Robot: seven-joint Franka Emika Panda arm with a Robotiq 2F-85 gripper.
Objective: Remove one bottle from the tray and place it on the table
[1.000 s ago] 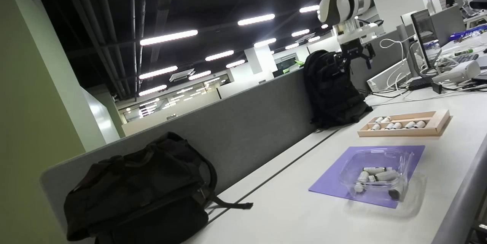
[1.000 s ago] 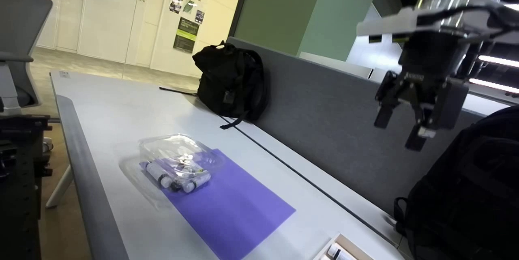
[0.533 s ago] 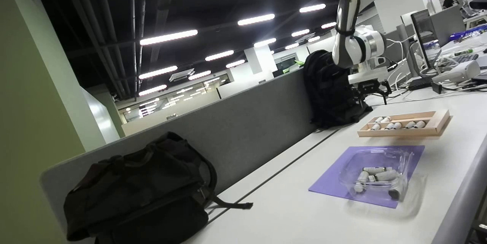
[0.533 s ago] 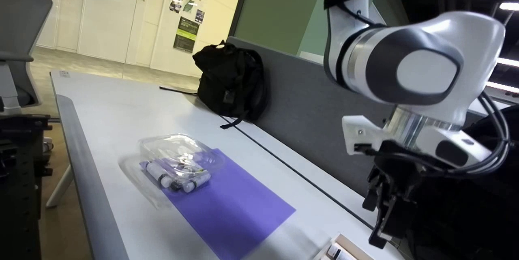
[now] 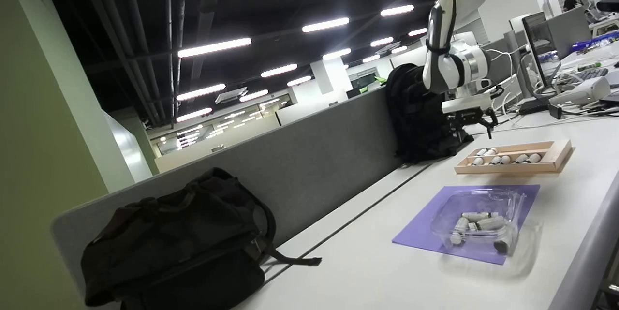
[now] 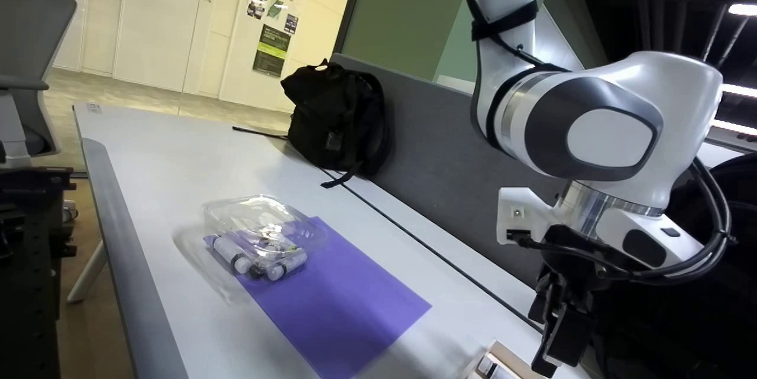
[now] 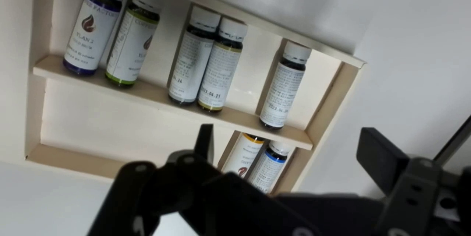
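Arm (image 6: 597, 125) bent, fingers (image 7: 381, 158) spread, pointing down near the pale tray (image 7: 99, 114) on the tabletop (image 5: 348, 261). Seven bottles (image 7: 282, 94) in tray: five one row, two the other. Clear tub (image 6: 236, 213) on purple sheet (image 6: 355, 320); backpacks (image 5: 184, 237) along grey partition (image 5: 319, 160). Labels (image 7: 86, 37): "YLANG", "2023.04.21"; small print blurred.

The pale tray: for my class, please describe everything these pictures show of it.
The pale tray is a shallow, open-topped rectangle that looks like plain wood, with straight walls and a lengthwise divider. In the wrist view, five white-capped bottles lie on one side of the divider, their bases overlapping it, and two bottles lie on the other; the tool hides part of the wall there. The tray appears to rest flat on the table, apart from the purple sheet.
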